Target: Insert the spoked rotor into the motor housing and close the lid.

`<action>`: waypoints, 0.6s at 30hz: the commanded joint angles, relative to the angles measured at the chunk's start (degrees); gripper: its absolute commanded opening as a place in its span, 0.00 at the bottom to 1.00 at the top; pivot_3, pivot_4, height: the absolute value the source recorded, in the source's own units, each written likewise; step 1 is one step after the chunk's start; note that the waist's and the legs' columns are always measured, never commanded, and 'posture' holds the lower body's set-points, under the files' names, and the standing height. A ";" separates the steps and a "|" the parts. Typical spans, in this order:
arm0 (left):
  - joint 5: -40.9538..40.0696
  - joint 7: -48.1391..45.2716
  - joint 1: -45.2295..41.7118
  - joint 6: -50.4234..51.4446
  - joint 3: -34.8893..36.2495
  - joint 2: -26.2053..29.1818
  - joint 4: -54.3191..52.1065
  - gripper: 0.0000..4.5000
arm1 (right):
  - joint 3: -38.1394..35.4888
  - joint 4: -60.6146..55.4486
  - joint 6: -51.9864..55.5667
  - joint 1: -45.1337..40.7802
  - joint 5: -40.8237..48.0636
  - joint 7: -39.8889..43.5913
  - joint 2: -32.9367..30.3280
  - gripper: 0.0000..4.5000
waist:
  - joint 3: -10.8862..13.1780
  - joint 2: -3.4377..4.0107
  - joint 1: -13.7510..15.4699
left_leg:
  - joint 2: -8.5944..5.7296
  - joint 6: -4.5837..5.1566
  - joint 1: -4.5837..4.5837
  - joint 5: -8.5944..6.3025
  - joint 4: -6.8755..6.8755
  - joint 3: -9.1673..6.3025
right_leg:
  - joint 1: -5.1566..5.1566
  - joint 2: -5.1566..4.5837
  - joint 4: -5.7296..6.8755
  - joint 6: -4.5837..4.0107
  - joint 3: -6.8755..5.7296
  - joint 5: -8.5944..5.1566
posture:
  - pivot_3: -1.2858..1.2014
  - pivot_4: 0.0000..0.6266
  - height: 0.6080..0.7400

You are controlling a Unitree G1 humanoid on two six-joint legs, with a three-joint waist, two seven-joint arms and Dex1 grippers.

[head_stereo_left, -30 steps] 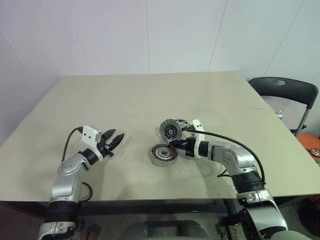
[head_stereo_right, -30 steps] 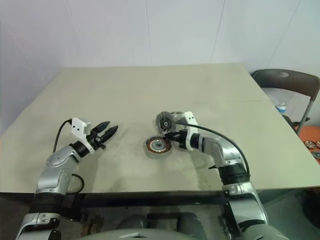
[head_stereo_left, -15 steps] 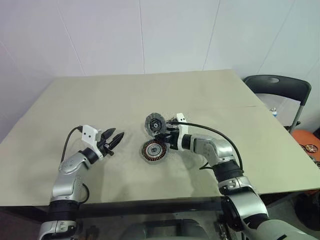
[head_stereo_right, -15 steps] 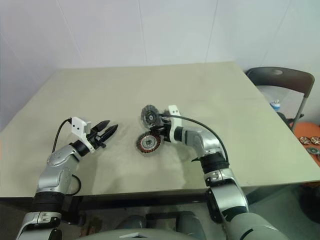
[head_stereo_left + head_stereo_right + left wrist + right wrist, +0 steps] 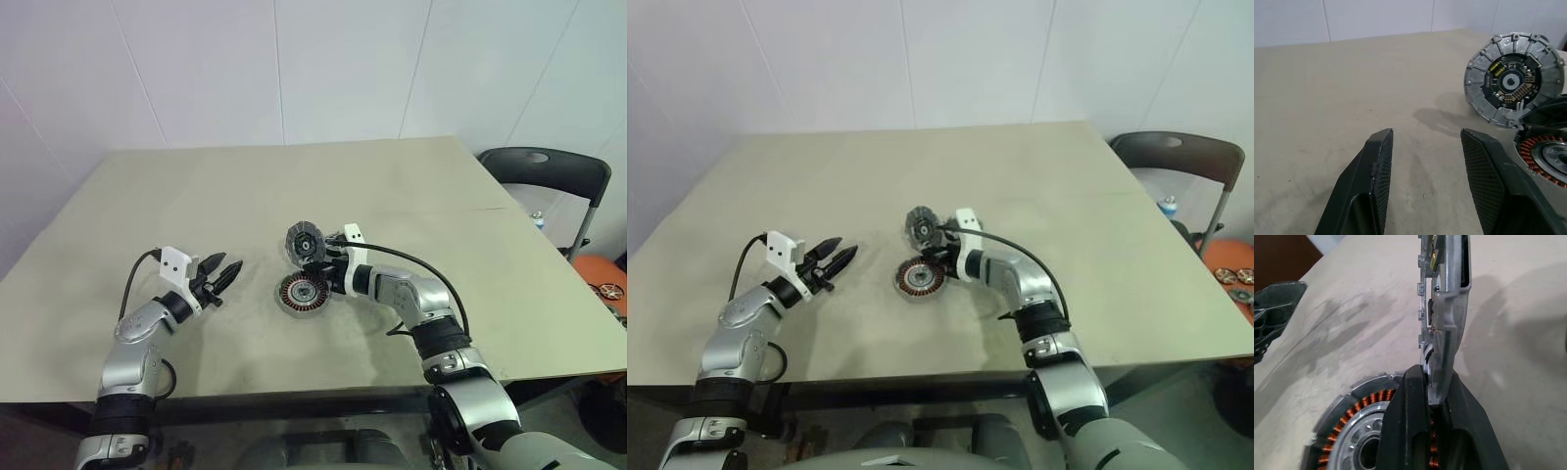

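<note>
The lid pinched in the right hand (image 5: 331, 273) is showing as cast silver metal with a dull, slightly grainy sheen and a matt black centre. Just below that hand, the motor housing (image 5: 302, 294) is gleaming with glossy copper windings around a pale, smooth metal middle. The left hand (image 5: 1425, 186) is showing black plastic fingers (image 5: 1376, 181) with finely textured pads. The counter (image 5: 196, 196) is looking matt, beige and faintly rough.

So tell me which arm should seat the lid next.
Right: its jaws are shut on the lid, held on edge just above the motor housing. The left gripper stands open, apart.
</note>
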 commanded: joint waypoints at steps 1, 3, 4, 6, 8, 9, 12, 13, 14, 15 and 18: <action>-0.68 -0.05 -1.34 -0.45 0.42 -0.06 -2.27 0.52 | -0.96 -0.91 -2.53 -2.14 0.05 0.39 0.74 0.01 | 0.00 0.00 0.00 | 0.00 0.00 0.00 0.00 0.00 0.00 | 0.00 0.00 0.00 0.00 0.00 0.00 | 0.52 0.00 1.00; -0.69 -0.04 -1.21 -0.41 0.47 -0.03 -2.36 0.52 | -0.96 -1.33 -2.76 -1.83 0.23 0.87 0.97 0.06 | 0.00 0.00 -0.07 | 0.00 0.00 0.00 0.00 -0.01 0.00 | -0.01 0.00 0.00 0.00 0.00 0.00 | 0.52 0.00 1.00; -0.67 -0.01 -1.12 -0.45 0.57 0.03 -2.25 0.52 | -0.58 -1.81 -2.51 -1.58 0.33 1.69 0.89 0.13 | 0.00 0.00 -0.10 | 0.00 0.00 0.00 0.00 -0.01 0.00 | -0.01 0.00 0.00 0.00 0.00 0.00 | 0.52 0.00 1.00; -0.61 -0.01 -0.88 -0.54 0.70 0.12 -2.11 0.52 | 0.16 -2.44 -1.17 -1.36 0.58 3.05 0.68 0.23 | 0.00 0.00 -0.10 | 0.00 0.00 0.00 0.00 -0.01 0.00 | -0.01 0.00 0.00 0.00 0.00 0.00 | 0.52 0.00 1.00; -0.58 -0.04 -0.56 -0.57 0.71 0.18 -2.21 0.52 | 0.88 -3.19 -0.02 -1.14 0.67 4.33 0.48 0.39 | 0.00 0.01 -0.11 | 0.00 0.00 0.00 0.00 -0.01 0.00 | -0.01 0.00 0.00 0.00 0.00 0.00 | 0.52 0.00 1.00; -0.61 0.01 -0.41 -0.51 0.74 0.16 -2.37 0.52 | 0.92 -3.28 0.36 -1.14 0.49 4.19 0.45 0.45 | 0.00 0.01 -0.12 | 0.00 0.00 0.00 0.00 -0.01 0.00 | -0.01 0.00 0.00 0.00 0.00 0.00 | 0.52 0.00 1.00; -0.70 0.20 -0.26 -0.29 0.76 0.09 -2.75 0.52 | 1.53 -4.05 1.12 -1.19 0.29 5.68 -0.37 0.45 | 0.00 0.00 -0.09 | 0.00 0.00 0.00 0.00 -0.02 0.00 | -0.01 0.00 -0.01 0.00 0.00 0.00 | 0.52 0.00 1.00; -0.67 0.25 -0.25 -0.28 0.73 0.08 -2.81 0.52 | 2.03 -4.90 1.65 -1.16 0.58 7.23 -1.04 0.45 | 0.00 0.01 -0.09 | 0.00 0.00 -0.01 0.00 -0.01 0.00 | -0.01 0.00 -0.01 0.00 0.00 0.00 | 0.52 0.00 1.00; -0.67 0.29 -0.21 -0.23 0.70 0.05 -2.95 0.52 | 2.40 -6.12 2.62 -1.14 1.16 8.96 -1.91 0.45 | 0.00 0.01 -0.07 | 0.00 0.00 -0.01 0.00 -0.01 0.00 | -0.01 -0.01 -0.01 0.00 0.00 0.00 | 0.52 0.00 1.00; -0.75 0.30 -0.26 -0.12 0.75 0.06 -3.05 0.52 | 2.92 -7.58 3.73 -1.25 1.78 11.02 -3.13 0.45 | 0.00 0.01 -0.04 | 0.00 0.00 -0.02 0.00 -0.01 0.00 | -0.01 -0.01 -0.02 0.00 0.00 0.00 | 0.52 0.00 1.00; -0.97 0.29 -0.37 0.13 0.82 0.07 -3.33 0.52 | 4.46 -11.25 6.11 -1.51 3.17 17.24 -7.18 0.45 | 0.00 0.01 0.07 | 0.00 0.01 -0.04 -0.01 -0.02 0.00 | -0.02 -0.02 -0.04 0.00 0.00 0.00 | 0.52 0.00 1.00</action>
